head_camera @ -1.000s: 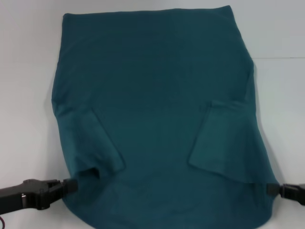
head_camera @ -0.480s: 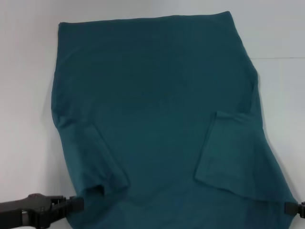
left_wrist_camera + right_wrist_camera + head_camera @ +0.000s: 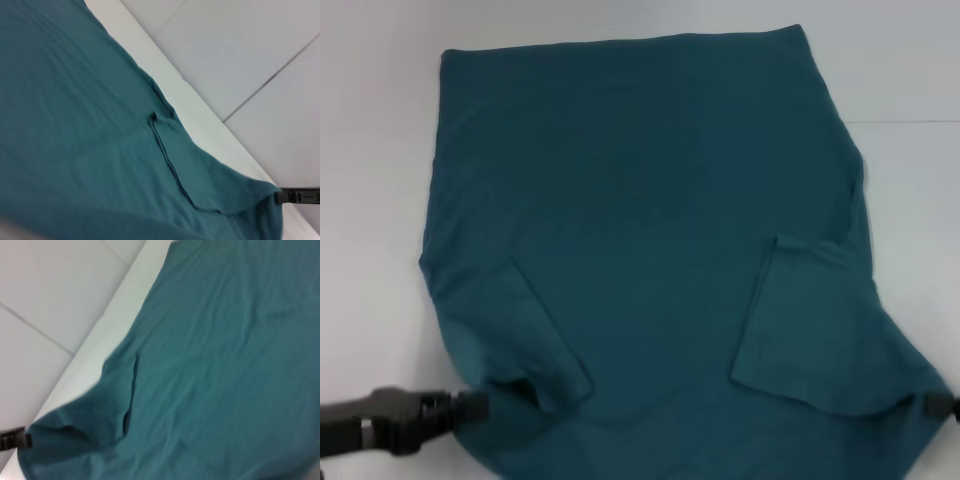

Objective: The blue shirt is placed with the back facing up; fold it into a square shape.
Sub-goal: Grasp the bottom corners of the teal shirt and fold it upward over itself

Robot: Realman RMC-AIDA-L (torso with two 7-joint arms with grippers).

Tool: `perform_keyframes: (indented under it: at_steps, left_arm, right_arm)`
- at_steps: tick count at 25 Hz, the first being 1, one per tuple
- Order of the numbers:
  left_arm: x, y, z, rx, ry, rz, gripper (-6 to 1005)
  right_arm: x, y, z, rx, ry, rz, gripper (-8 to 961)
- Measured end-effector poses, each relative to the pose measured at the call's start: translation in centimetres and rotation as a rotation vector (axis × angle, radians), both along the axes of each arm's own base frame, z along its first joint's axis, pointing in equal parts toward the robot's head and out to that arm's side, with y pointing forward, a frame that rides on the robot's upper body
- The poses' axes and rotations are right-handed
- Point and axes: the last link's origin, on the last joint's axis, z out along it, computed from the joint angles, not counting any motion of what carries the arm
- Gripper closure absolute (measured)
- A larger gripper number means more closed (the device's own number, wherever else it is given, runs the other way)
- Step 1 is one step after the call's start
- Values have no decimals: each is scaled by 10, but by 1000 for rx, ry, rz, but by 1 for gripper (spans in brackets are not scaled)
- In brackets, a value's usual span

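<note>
The blue shirt (image 3: 650, 240) lies lengthwise away from the robot, both end effectors (image 3: 470, 408) (image 3: 942, 405) grasping its near corners.

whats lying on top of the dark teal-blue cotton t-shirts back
Both short sleeves are folded inward onto the dark teal-blue cotton T-shirt: left sleeve, right sleeve. The front underneath is hidden.

We found the blue shirt (image 3: 650, 230) spread on the table (image 3: 370, 150), hem at the far side, both sleeves folded inward onto the body. The left gripper (image 3: 475, 408) sat at its near left corner, the right gripper (image 3: 932, 404) at its near right corner.
</note>
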Motion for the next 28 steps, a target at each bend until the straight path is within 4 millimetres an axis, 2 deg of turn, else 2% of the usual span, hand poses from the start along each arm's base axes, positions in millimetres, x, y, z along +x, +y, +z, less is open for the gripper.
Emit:
perform_keyframes:
  at_steps: [4,9,18,28]
  left_arm:
    - [5,25,5,40,21,-5,959]
    - [15,70,10,120,25,17,960]
    - [41,149,4,310,64,98,960]
    - [59,199,8,536,70,176,960]
  right_arm:
    - [-8,22,4,56,4,10,909]
    - [-22,61,4,112,-25,12,909]
    - [-51,135,-11,245,-122,-2,909]
    - [-79,200,-10,406,-288,-22,909]
